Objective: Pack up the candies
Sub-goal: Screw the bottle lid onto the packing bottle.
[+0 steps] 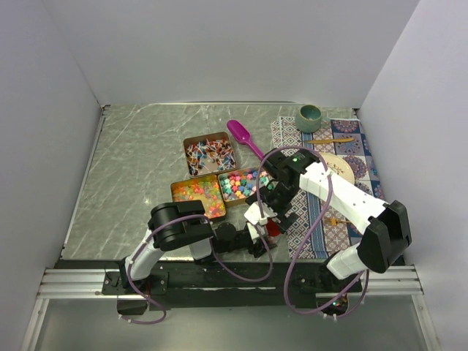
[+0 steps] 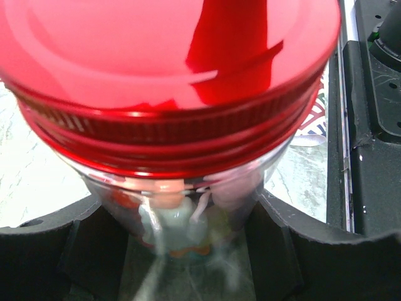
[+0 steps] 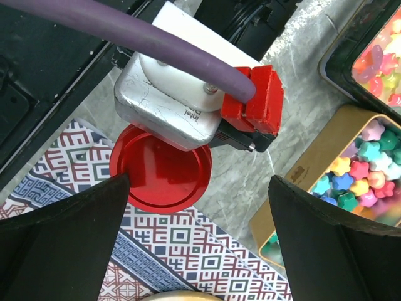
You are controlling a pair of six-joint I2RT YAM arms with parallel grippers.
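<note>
Where red lid [image 2: 169,63] caps jar [image 2: 99,187], candies [image 2: 170,210] blurred

Purple scoop [image 1: 245,139] on the grey counter [image 1: 131,175], far of centre. Far right, on the patterned mat [image 1: 287,135]: teal cup [image 1: 310,117], wooden spoon [image 1: 330,140] just nearer, pale plate [image 1: 349,170] nearer still. Red lid [image 2: 169,75] atop clear jar [image 2: 188,219].
</note>
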